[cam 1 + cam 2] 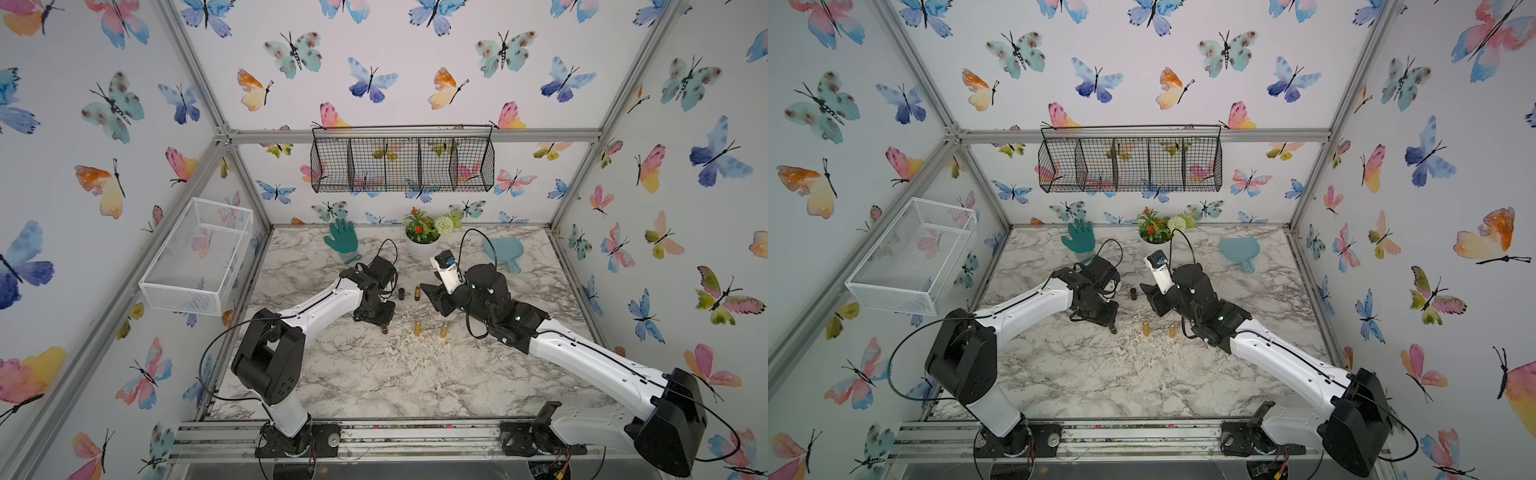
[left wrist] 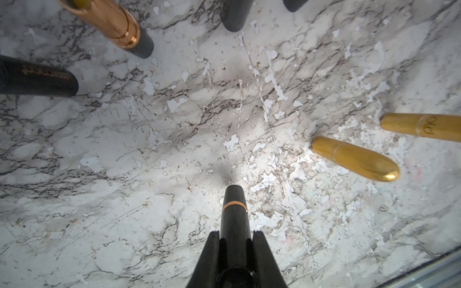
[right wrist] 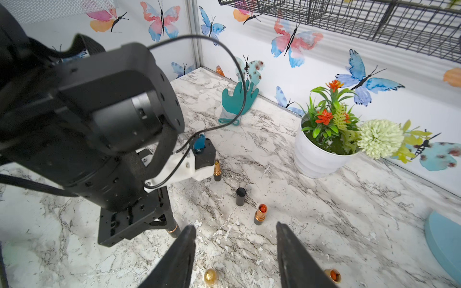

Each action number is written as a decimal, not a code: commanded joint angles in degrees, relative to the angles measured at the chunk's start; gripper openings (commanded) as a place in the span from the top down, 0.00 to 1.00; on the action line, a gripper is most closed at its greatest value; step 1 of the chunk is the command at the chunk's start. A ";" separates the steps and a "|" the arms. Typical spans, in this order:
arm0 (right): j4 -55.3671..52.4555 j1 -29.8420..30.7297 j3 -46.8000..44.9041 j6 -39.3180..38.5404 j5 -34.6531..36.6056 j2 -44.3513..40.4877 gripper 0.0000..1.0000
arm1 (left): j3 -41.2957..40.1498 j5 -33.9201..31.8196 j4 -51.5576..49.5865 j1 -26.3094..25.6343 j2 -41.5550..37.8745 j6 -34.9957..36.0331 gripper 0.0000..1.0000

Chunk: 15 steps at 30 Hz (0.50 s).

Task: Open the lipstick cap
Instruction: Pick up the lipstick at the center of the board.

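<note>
Left fingers point(image 2: 209, 254) pinch black lipstick point(image 2: 234, 214) upright, still capped, lower end at marble desk point(image 2: 124, 149); contact unclear. Gold tubes point(image 2: 354, 158) stand nearby. Right fingers point(image 3: 179, 256) spread, empty, apart from it.

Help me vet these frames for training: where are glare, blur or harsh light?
Left wrist: a bright patch washes out the table beside the black lipstick; glare on a gold lipstick tip. Right wrist: the left arm looms close and soft, the right gripper dark and blurred. Both top views: evenly lit, no glare.
</note>
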 commanded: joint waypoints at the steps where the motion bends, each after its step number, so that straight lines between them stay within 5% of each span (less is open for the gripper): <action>1: -1.83 0.10 0.71 -1.50 -4.68 1.17 0.45 | 2.13 9.54 -4.52 5.18 -8.62 1.56 0.89; 8: -5.52 2.07 6.39 -3.94 -14.32 6.52 0.44 | -0.18 29.85 -3.56 15.51 -20.71 -0.83 0.90; 15: -6.13 3.62 10.66 -5.88 -20.37 11.31 0.42 | -1.12 34.52 -3.64 17.83 -24.98 -2.08 0.90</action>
